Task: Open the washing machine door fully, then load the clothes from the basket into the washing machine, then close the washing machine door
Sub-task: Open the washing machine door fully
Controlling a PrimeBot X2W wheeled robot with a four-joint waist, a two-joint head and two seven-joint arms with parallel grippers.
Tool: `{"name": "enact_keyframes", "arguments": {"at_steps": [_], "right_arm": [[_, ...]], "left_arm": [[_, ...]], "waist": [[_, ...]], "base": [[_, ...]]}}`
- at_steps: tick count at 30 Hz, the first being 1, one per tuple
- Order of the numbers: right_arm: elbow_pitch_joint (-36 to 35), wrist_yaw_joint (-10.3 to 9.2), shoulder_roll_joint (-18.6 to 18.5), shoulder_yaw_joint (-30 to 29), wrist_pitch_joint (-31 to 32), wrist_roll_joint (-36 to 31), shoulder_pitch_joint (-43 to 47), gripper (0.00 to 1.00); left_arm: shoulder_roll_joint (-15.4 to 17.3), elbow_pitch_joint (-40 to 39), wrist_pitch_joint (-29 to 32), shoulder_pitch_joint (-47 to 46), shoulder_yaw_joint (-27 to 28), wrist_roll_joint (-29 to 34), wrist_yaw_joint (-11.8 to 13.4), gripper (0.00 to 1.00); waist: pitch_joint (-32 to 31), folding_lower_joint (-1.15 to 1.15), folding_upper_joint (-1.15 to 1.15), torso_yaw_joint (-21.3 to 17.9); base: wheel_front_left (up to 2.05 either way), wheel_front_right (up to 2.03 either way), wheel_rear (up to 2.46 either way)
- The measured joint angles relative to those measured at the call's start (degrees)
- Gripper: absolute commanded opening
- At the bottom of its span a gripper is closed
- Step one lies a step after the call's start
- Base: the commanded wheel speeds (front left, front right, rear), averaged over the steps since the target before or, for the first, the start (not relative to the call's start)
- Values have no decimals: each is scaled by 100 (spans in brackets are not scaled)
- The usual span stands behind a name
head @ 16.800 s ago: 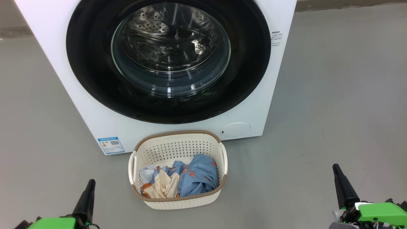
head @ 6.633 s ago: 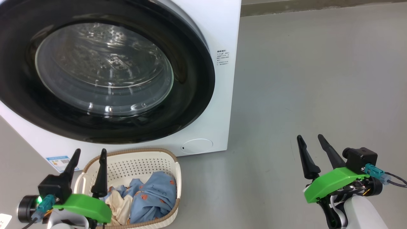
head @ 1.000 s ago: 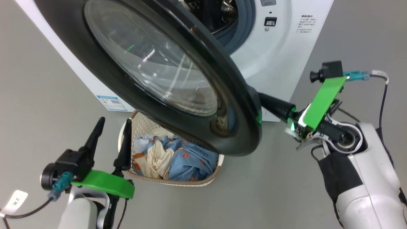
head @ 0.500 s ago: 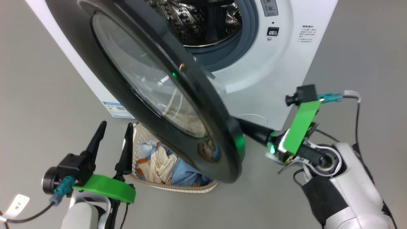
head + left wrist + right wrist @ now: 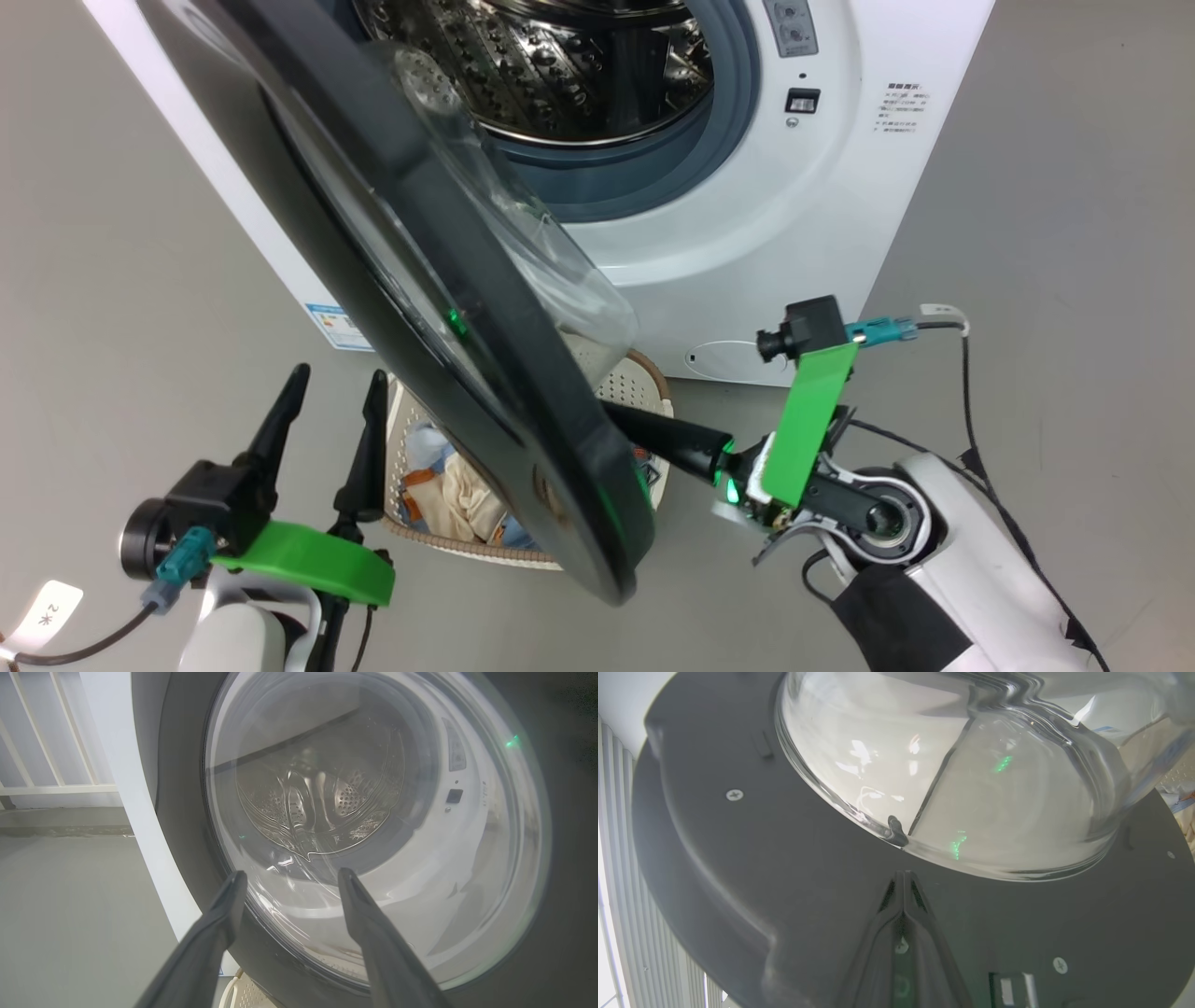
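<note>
The washing machine stands with its steel drum exposed. Its black washing machine door hangs about half open, edge-on to me, over the basket. My right gripper is shut, its joined tips against the door's inner face just below the glass bowl. My left gripper is open and holds nothing, beside the basket's left end; its fingers point at the door's outer window. Blue and cream clothes lie in the basket, partly hidden by the door.
A grey-blue gasket rings the drum mouth. A round white flap and a blue label sit low on the machine's front. Grey floor spreads to the right. A white railing stands behind, to the left.
The door has swung further open towards my left, baring more of the drum. My shut right gripper has moved towards me and left with it against its inner face. The left arm has risen and turned, and its gripper has opened.
</note>
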Motion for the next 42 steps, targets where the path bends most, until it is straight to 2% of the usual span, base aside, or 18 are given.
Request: {"name": "enact_keyframes", "arguments": {"at_steps": [9,14,20,29,42], "right_arm": [[65,0,-4,550,-298,160,-1,0],[102,0,11,632,-539,185,-5,0],[113,0,-4,400,-894,315,-8,0],[-15,0,-218,79,-1258,483,31,0],[-432,0,-670,-424,-2229,549,712,0]], "left_arm": [[-1,1,0,59,9,-7,0,100],[-2,2,0,59,32,-7,0,100],[0,4,0,59,105,-7,0,100],[67,4,0,108,258,-5,0,100],[187,5,1,500,397,-4,0,100]], "waist": [[15,0,0,-24],[18,0,0,-54],[-18,0,0,-168],[-138,0,0,-437],[-379,0,0,-758]], "base": [[0,0,0],[0,0,0],[0,0,0],[0,0,0],[0,0,0]]}}
